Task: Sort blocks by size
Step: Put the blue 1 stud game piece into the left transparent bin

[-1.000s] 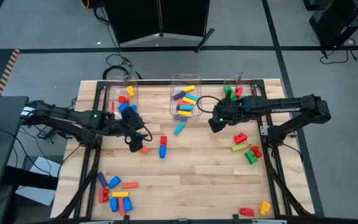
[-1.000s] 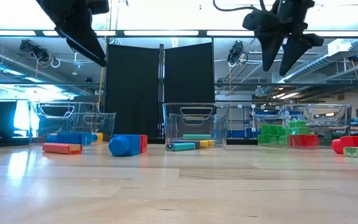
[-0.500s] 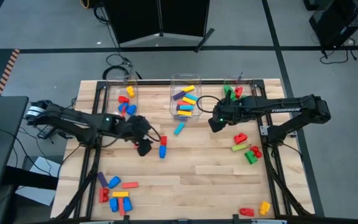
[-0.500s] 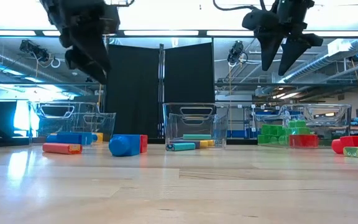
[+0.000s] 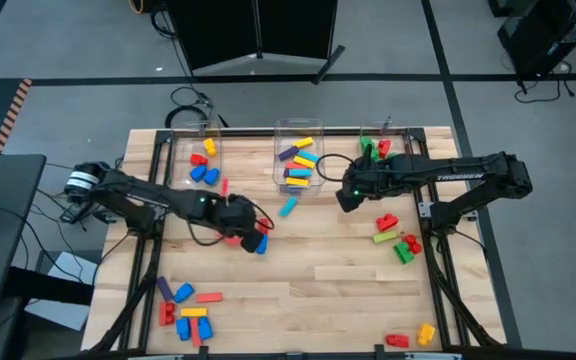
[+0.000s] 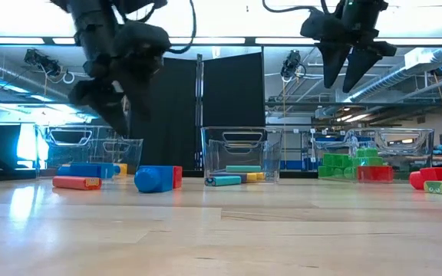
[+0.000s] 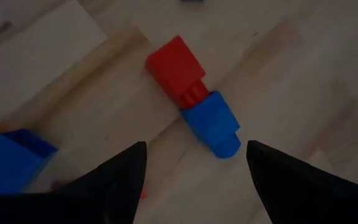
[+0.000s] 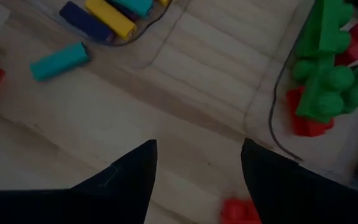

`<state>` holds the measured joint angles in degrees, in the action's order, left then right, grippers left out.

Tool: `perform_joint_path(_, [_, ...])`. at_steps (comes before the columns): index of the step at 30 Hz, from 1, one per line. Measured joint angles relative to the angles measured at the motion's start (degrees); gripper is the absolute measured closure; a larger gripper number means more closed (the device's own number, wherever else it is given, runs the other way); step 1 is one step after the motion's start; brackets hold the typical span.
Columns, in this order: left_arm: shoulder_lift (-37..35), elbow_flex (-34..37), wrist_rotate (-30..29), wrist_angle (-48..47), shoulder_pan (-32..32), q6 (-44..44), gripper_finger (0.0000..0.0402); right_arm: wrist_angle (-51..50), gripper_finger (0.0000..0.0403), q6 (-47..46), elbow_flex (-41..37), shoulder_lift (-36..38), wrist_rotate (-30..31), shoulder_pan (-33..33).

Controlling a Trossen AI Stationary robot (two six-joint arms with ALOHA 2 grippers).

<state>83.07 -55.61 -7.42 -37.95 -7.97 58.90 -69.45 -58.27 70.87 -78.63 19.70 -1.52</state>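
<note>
Bricks joined end to end are lying below my left gripper point(image 7: 194, 168): a red block point(image 7: 174, 67) with a blue block point(image 7: 213, 123) plugged onto it, forming one short bar. It is resting flat on the table point(image 5: 348, 280), left of the middle and well short of the far edge, its long axis running roughly from far edge to near edge, red end farther away. My left fingers are hanging spread above it, touching nothing. My right gripper point(image 8: 197, 168) is hovering with jaws apart, holding nothing, near the far edge between the middle bin point(image 5: 298, 130) and right bin point(image 5: 404, 138).
</note>
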Motion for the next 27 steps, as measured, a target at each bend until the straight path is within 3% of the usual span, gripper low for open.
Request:
perform_joint_path(4, [5.7,-8.5,-3.5,-6.9,-0.4,3.5,0.0118,-1.4,0.0164,3.9,0.0,0.0,0.0,0.0])
perform_joint_path(12, [17.9,-22.4,-3.9,-14.3,-0.4,13.7,0.0118,-1.6,0.0167,14.8,0.0,0.0,-1.6,0.8])
perform_joint_path(21, [23.1,-24.2,0.5,-14.9,-1.6,21.1,0.0118,-2.7,0.0170,23.2,0.0,0.0,-1.7,3.7])
perform_joint_path(27, [23.1,-24.2,-1.8,-15.8,-1.9,25.3,0.0118,-2.7,0.0171,27.4,0.0,0.0,-1.7,4.5])
